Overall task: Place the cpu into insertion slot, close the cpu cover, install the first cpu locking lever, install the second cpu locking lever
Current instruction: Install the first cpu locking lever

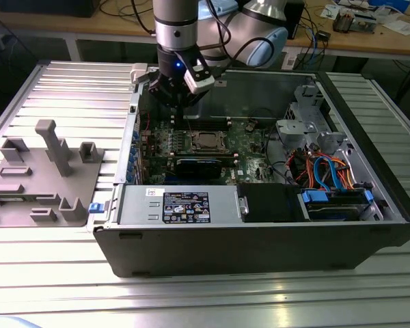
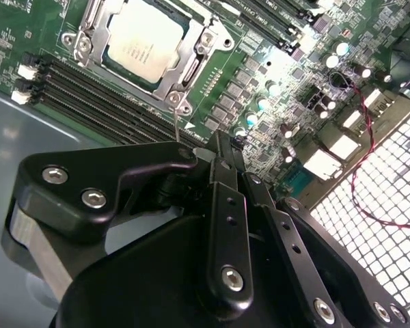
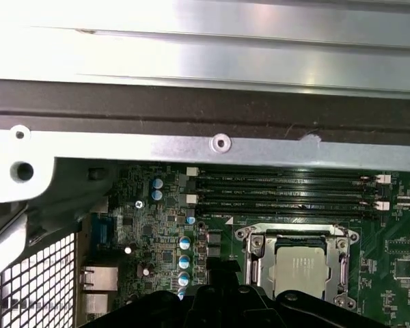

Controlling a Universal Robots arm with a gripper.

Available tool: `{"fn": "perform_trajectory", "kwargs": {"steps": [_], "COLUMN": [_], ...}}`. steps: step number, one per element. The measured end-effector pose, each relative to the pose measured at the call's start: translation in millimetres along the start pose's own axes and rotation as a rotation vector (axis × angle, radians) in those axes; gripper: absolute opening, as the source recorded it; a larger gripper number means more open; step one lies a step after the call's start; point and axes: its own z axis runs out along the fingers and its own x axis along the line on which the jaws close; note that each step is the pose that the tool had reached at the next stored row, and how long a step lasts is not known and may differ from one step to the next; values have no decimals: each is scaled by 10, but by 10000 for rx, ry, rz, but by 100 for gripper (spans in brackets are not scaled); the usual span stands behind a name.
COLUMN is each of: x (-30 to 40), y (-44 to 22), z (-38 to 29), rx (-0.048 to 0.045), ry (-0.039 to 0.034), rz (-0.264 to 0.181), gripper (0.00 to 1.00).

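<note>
Inside an open computer case (image 1: 260, 229) lying on a ribbed metal table (image 1: 68, 89), a robot arm reaches down over the green motherboard (image 1: 251, 140). The cpu (image 2: 145, 39), a flat square chip with a pale metal top, sits in the insertion slot (image 2: 206, 39) near the middle of the board. The cpu cover (image 2: 181, 68), a thin silver frame, lies flat around its edges. In the second wrist view the black gripper (image 2: 197, 152) hangs just beside one corner of the socket. Its fingers (image 2: 222, 184) are drawn narrowly together, and their tips appear pinched on the free end of a thin wire locking lever (image 2: 176, 126) that rises from that corner. Long black memory slots (image 2: 102, 96) run alongside the socket. On the exterior view's left, right beside the case, a grey plastic fixture (image 1: 48, 178) stands on the table.
</note>
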Motion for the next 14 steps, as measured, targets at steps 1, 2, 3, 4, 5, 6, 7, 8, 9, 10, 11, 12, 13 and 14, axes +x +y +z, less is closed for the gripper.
{"fn": "perform_trajectory", "kwargs": {"steps": [1,2,3,4,5,6,7,8,9,10,11,12,13,14], "x": [-1,-1,-1,-2,-2,-2,-2,-2,-2,-3,-3,-4,-4,-4], "y": [14,21,26,36,41,45,49,53,61,68,73,77,78,79], "z": [0,0,0,0,0,0,0,0,0,-1,-3,-7,-8,-12], "rx": [-1,-1,-1,-1,0,0,0,0,-1,0,0,-1,-2,-2], "ry": [0,0,0,0,0,0,0,1,0,0,1,-1,-1,-1], "rz": [-6,-9,-9,-11,-11,-11,-11,-11,-10,-12,-11,-11,-11,-10], "gripper": [11,11,11,11,11,11,11,11,11,11,11,11,11,11]}}
